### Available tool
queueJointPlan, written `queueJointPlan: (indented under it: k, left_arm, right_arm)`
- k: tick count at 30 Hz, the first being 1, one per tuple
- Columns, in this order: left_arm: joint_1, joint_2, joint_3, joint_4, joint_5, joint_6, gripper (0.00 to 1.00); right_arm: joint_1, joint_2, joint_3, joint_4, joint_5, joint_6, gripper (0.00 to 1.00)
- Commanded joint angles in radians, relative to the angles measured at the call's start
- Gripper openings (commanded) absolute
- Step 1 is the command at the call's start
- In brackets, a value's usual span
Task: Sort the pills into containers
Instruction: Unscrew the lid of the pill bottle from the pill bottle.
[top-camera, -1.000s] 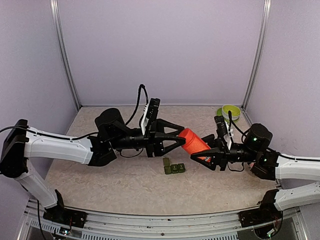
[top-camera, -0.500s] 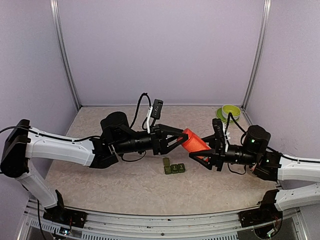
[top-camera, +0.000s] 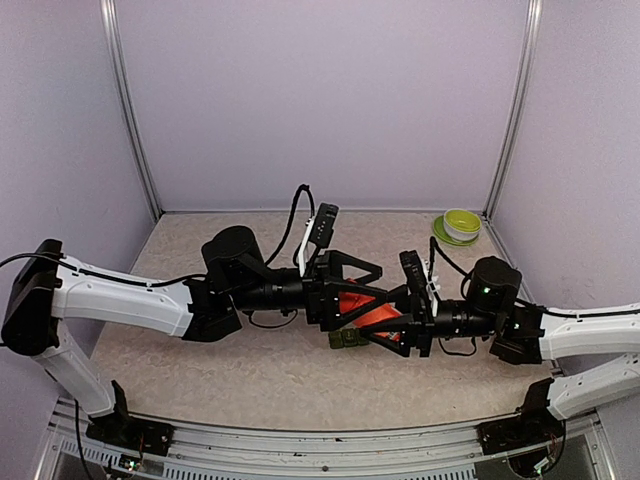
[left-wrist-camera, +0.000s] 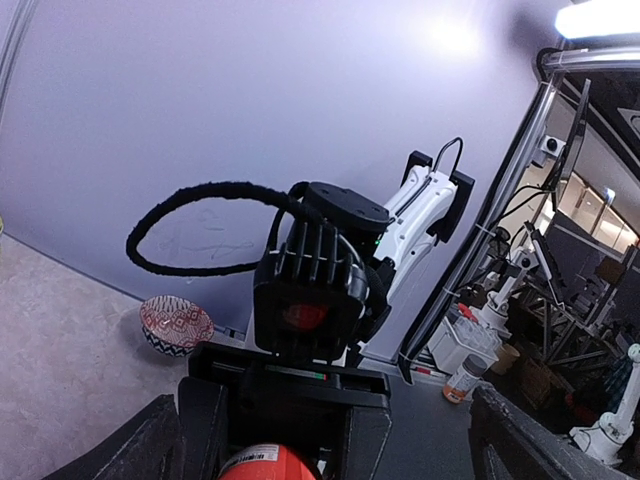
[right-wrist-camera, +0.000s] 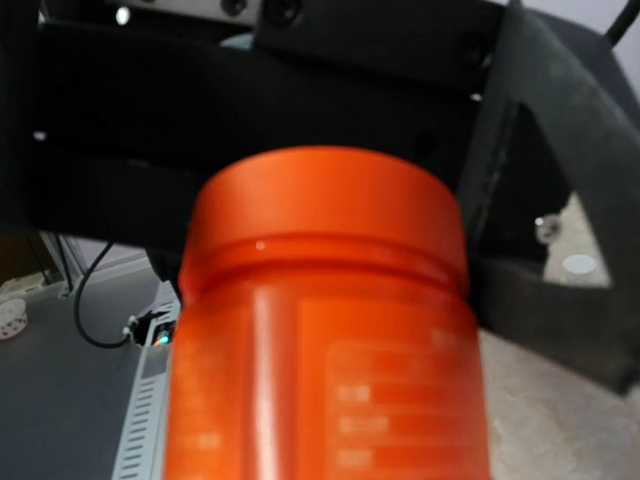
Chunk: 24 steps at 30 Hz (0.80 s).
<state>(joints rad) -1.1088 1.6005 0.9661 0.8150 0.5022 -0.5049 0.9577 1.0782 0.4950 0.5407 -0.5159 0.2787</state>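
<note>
1. Left of centre in the overhead view: left hand (top-camera: 372, 290), fingers spread wide to either side of the capped end of the red-orange bottle (top-camera: 358, 304), not pinching it.
2. Low centre, on the tabletop (top-camera: 250, 370): dark-green containers (top-camera: 347, 341), partly hidden under both hands.
3. Right of centre: right hand (top-camera: 385, 322) clamped on the red-orange bottle's body, over the containers.
4. Upper right: stacked green bowls (top-camera: 461, 224), well apart.
</note>
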Motion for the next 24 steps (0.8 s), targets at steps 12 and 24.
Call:
queueJointPlan:
  k: [12, 24]
  left_arm:
    - [-0.023, -0.010, 0.003, -0.002, 0.004, 0.065, 0.94]
    - [-0.023, -0.028, -0.004, -0.024, 0.009, 0.072, 0.94]
  right_arm:
    - [0.009, -0.091, -0.064, 0.079, 0.220, 0.060, 0.22]
    - [0.009, -0.159, -0.057, 0.022, 0.271, 0.018, 0.22]
